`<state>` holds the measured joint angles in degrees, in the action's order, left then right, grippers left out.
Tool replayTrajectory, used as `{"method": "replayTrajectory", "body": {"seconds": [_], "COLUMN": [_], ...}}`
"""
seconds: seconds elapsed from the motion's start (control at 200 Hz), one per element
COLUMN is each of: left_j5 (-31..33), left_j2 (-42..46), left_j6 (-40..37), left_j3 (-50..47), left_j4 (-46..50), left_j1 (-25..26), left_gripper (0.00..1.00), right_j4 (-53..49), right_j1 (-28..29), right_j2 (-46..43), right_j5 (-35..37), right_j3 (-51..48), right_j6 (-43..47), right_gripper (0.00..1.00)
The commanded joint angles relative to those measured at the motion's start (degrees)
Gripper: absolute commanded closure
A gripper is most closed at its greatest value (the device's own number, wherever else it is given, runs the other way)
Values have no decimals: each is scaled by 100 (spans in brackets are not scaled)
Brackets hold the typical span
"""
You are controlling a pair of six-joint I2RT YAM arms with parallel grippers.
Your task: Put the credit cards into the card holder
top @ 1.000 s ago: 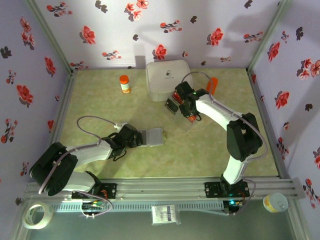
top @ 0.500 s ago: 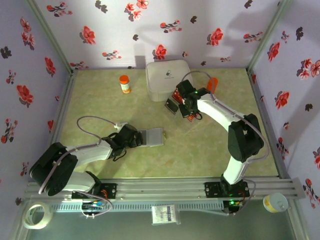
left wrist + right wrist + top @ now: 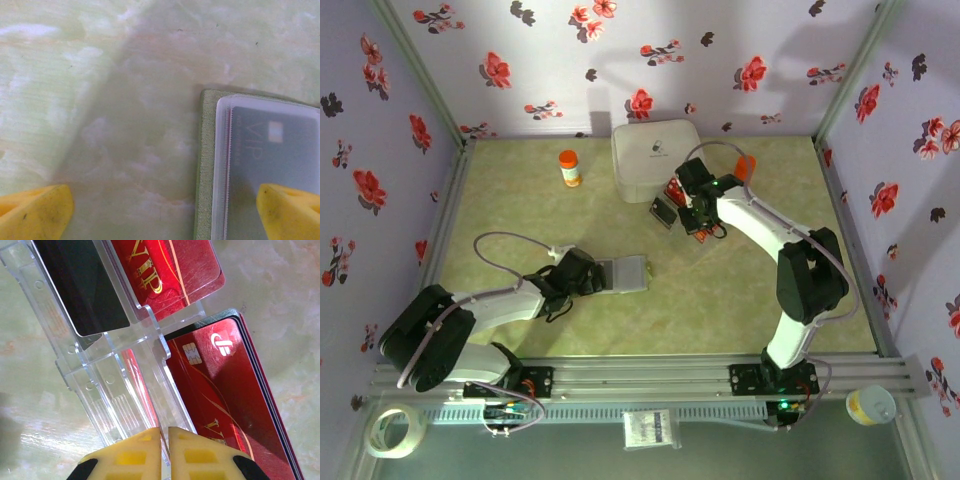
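Standing shut, your right gripper (image 3: 164,437) has red credit cards (image 3: 220,405) just ahead; your left gripper (image 3: 160,207) gapes wide, card holder (image 3: 204,150) under one fingertip (image 3: 287,210).

Your arms, operator: left arm (image 3: 490,305) and right arm (image 3: 760,225) have white shells, black joint housings. Grey cable (image 3: 495,240) loops off each forearm. Green light on right wrist. Left gripper (image 3: 160,215): plain yellow fingers (image 3: 35,210), dark specks. Right gripper (image 3: 164,455): yellow fingers (image 3: 200,455), square recesses, black rounded corner patches.
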<state>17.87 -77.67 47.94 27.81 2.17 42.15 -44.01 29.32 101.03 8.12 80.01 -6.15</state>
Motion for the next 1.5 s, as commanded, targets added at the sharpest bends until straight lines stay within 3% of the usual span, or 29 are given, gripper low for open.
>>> {"method": "replayTrajectory", "body": {"seconds": [0.0, 0.325, 0.595, 1.495], "left_j5": [-136, -128, -126, -142], "left_j2": [-276, -258, -249, -256], "left_j6": [139, 142, 136, 136], "left_j3": [-184, -182, -206, -207], "left_j4": [372, 381, 363, 363], "left_j1": [-40, -40, -40, -36], "left_gripper": [3, 3, 3, 3], "right_j4": [-38, -24, -9, -99], "right_j1": [3, -6, -14, -58], "right_j2": [136, 205, 208, 5], "right_j5": [-416, -434, -469, -434], "right_j3": [55, 74, 80, 179], "right_j6": [-8, -37, -70, -75], "right_gripper": [88, 89, 80, 81]}}
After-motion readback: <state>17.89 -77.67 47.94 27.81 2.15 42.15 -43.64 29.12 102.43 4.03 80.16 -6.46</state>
